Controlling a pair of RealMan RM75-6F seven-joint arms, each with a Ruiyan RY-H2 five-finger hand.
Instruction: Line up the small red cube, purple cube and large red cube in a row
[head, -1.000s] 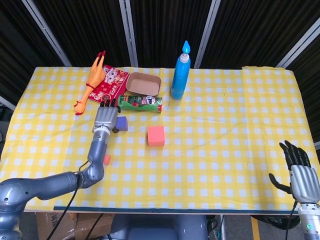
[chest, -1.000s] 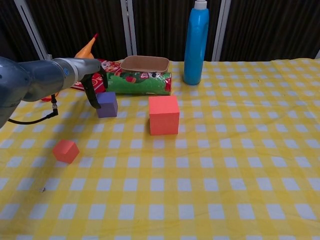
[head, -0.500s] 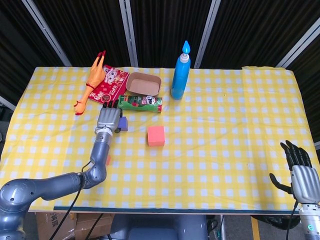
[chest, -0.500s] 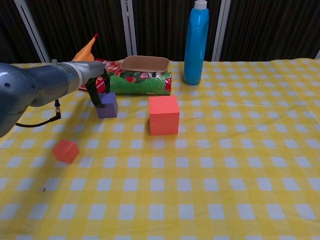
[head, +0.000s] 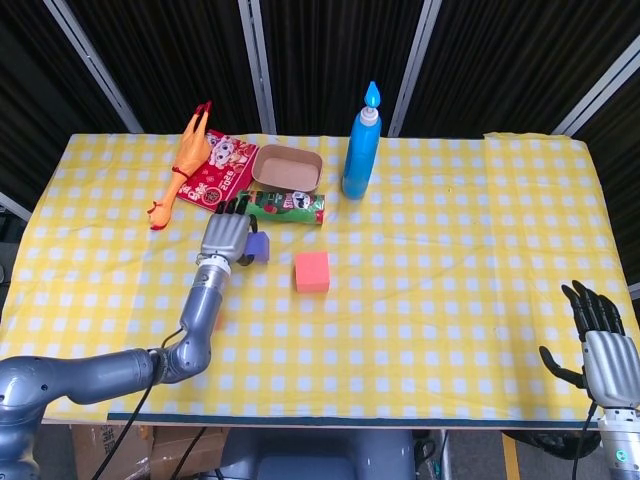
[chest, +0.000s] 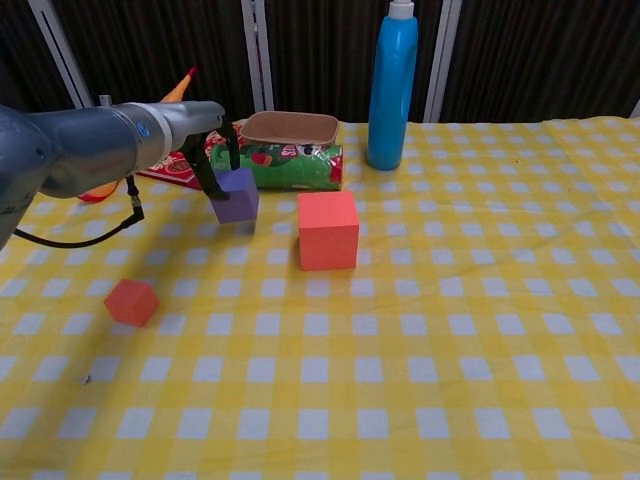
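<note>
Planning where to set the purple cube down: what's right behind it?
Behind the purple cube, held by the left hand, lies the green can on its side, with the brown tray behind that. The hand covers the can's left end and the cube's left side.

We see a tall blue plastic bottle (head: 361, 146), a brown oval tray (head: 287, 167), a green cylindrical can (head: 287, 207) lying sideways, an orange rubber chicken (head: 184, 162) and a red printed packet (head: 219, 175) on the yellow checked surface (head: 460, 260).

purple cube (chest: 237, 193), red cubes, yellow-checked cloth (head: 450, 250), possibly grey hand (head: 226, 238)
</note>
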